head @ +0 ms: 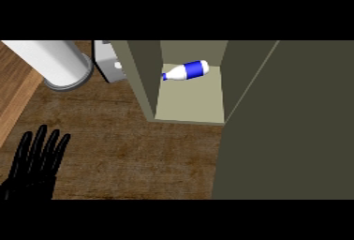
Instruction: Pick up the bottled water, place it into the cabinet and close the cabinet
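Observation:
The bottled water [185, 71], white with a blue band and blue cap, lies on its side on the pale shelf inside the olive cabinet [190, 101], toward the back. The cabinet door [290, 122] fills the right part of the head view, swung clear of the opening. My left hand [38, 161] rests at the lower left over the counter, fingers straight and pointing up, far from the cabinet and holding nothing. My right hand does not show anywhere.
A white cylinder [59, 61] stands at the upper left of the wooden counter [124, 150]. A grey metal object [109, 63] sits beside the cabinet's left wall. A lighter wood strip [14, 93] runs along the left edge.

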